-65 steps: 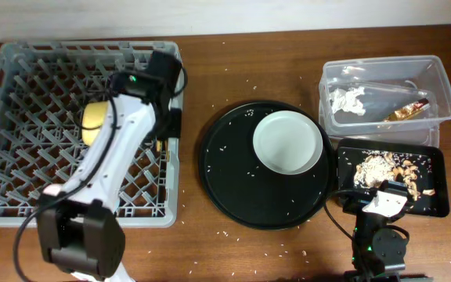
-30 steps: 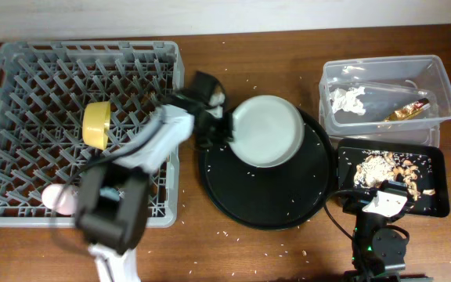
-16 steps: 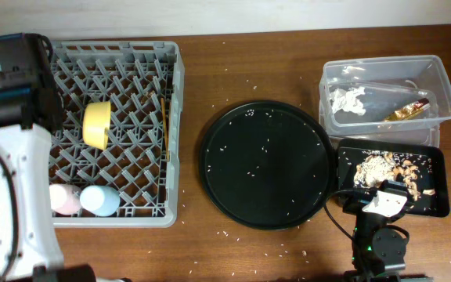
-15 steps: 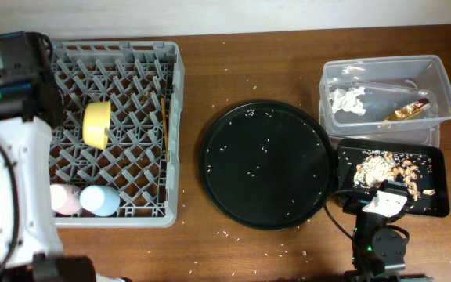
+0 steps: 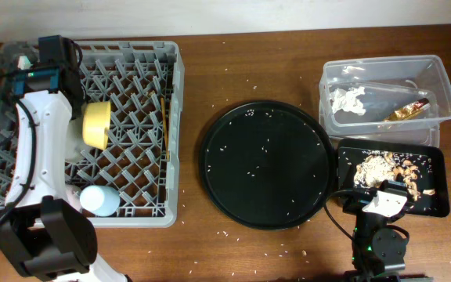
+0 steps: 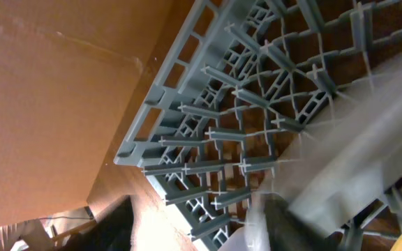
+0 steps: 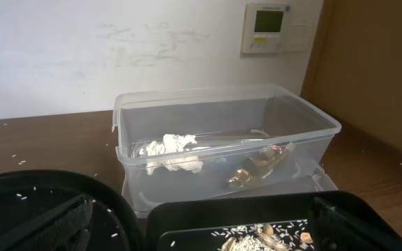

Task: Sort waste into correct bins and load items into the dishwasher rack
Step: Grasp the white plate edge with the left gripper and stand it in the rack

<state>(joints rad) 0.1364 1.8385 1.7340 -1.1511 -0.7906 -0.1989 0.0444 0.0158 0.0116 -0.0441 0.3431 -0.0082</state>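
Overhead: the rack [image 5: 131, 74] at upper left holds the yellow bowl [image 5: 96, 125], blue cup [image 5: 99, 200] and chopsticks [image 5: 164, 117].

Left wrist: a blurred pale shape, perhaps the dish [image 6: 354, 160]; the left jaws are partly open; whether they are moving I cannot tell.

Right wrist: the right jaws are spread wide, facing the tub [image 7: 306, 150].

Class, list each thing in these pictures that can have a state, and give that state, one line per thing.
Bowl, on edge between pegs in the rack.
Blue cup, in rack.
Chopsticks, lying in rack.
Tub, lidless, holding tissue and wrapper.
Black tray, holding scraps.
Round tray, only rice grains on it.
Right gripper, open, empty.
Left gripper, over rack's back corner, partly open, moving or still unclear.
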